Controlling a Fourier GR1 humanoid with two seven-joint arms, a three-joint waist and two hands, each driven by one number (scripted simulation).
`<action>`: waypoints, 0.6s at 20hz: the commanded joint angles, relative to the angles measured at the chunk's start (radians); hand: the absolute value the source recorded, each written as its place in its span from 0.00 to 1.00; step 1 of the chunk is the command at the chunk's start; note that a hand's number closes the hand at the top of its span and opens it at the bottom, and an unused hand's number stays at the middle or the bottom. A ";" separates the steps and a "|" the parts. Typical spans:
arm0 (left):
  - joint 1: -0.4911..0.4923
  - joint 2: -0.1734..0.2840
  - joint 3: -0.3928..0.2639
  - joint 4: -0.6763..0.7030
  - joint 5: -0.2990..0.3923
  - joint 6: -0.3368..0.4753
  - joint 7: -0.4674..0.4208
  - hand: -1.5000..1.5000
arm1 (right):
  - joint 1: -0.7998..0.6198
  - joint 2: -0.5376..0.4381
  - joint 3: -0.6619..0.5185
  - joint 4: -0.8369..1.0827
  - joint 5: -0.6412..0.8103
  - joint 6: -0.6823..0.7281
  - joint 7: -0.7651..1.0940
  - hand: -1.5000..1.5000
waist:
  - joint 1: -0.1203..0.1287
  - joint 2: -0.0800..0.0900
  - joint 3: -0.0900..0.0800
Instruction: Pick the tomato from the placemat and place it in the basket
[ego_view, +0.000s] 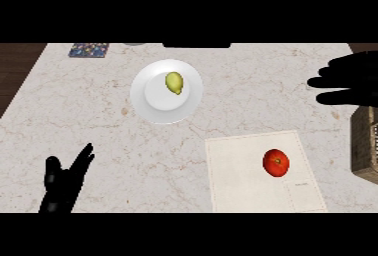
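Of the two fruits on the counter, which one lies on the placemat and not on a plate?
The red tomato. It lies on the pale placemat at the lower right, near the basket. The other fruit, yellow-green, lies on the white plate farther back.

The tomato (275, 162) is red, round and glossy, with a small dark stem spot facing up. It sits whole on the placemat (244, 170), toward that mat's right side and a little above its middle. The placemat is a pale cream rectangle lying flat on the marbled worktop (96, 130), slightly skewed. The basket (365, 150) is brown and woven, only partly visible at the right edge, just beside the placemat.
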 joint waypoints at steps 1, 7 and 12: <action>-0.047 -0.007 0.012 0.061 0.010 -0.033 0.008 0.50 | -0.024 -0.035 0.040 0.064 0.113 0.089 -0.211 0.00 | 0.001 0.008 -0.007; -0.002 0.001 0.033 0.069 0.017 -0.057 -0.021 0.50 | 0.019 -0.027 0.106 0.068 0.106 0.021 -0.247 0.00 | -0.005 0.003 -0.007; 0.012 -0.032 0.000 0.045 -0.021 -0.031 -0.018 0.50 | 0.062 0.041 0.187 0.127 0.172 -0.084 -0.275 0.00 | 0.000 0.003 -0.007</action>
